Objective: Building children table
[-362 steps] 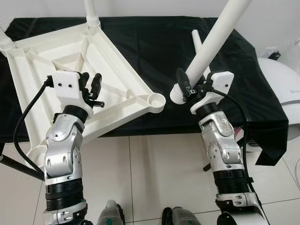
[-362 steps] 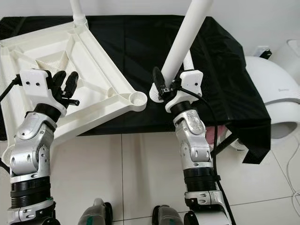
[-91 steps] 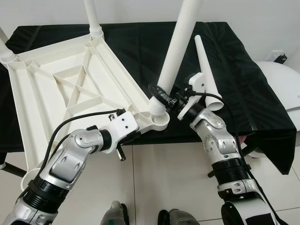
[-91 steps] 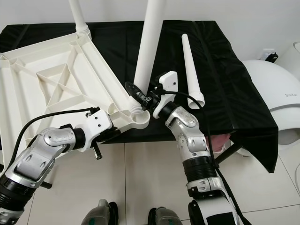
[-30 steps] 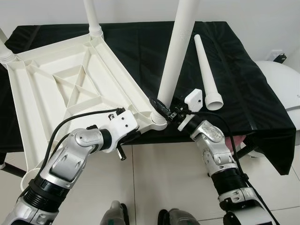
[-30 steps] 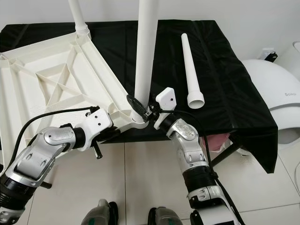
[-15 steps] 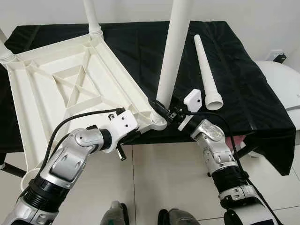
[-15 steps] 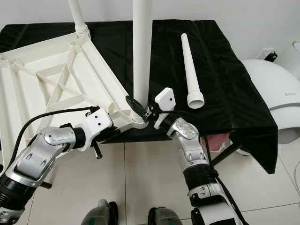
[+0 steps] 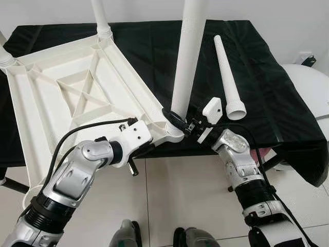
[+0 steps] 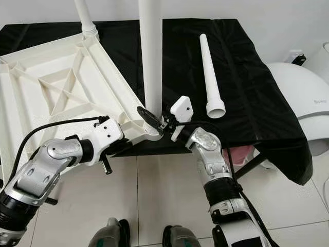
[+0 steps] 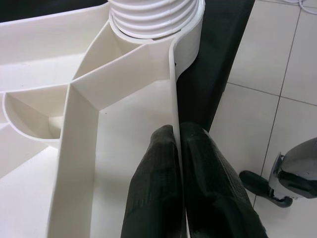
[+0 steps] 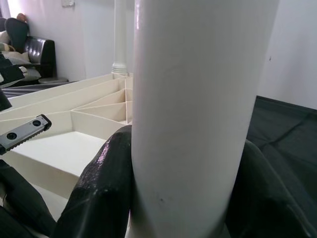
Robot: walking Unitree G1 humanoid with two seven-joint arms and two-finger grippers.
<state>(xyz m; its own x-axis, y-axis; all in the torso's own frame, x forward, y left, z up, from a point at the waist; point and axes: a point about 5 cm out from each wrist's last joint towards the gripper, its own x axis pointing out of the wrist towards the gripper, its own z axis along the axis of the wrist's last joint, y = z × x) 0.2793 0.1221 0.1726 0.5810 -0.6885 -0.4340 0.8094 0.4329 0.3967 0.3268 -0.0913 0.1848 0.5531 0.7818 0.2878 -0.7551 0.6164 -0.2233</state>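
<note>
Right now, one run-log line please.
left gripper: shut on tabletop rim | right gripper: shut on leg, seated in corner socket

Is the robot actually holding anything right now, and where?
Right gripper clasps the table leg near its threaded base; left gripper pinches the tabletop edge wall by that corner.

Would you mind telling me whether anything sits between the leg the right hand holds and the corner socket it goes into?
Nothing visible does. The right hand grips the white leg near its base, and its threaded end already sits in the corner socket of the tabletop, whose rim the left hand pinches.
</note>
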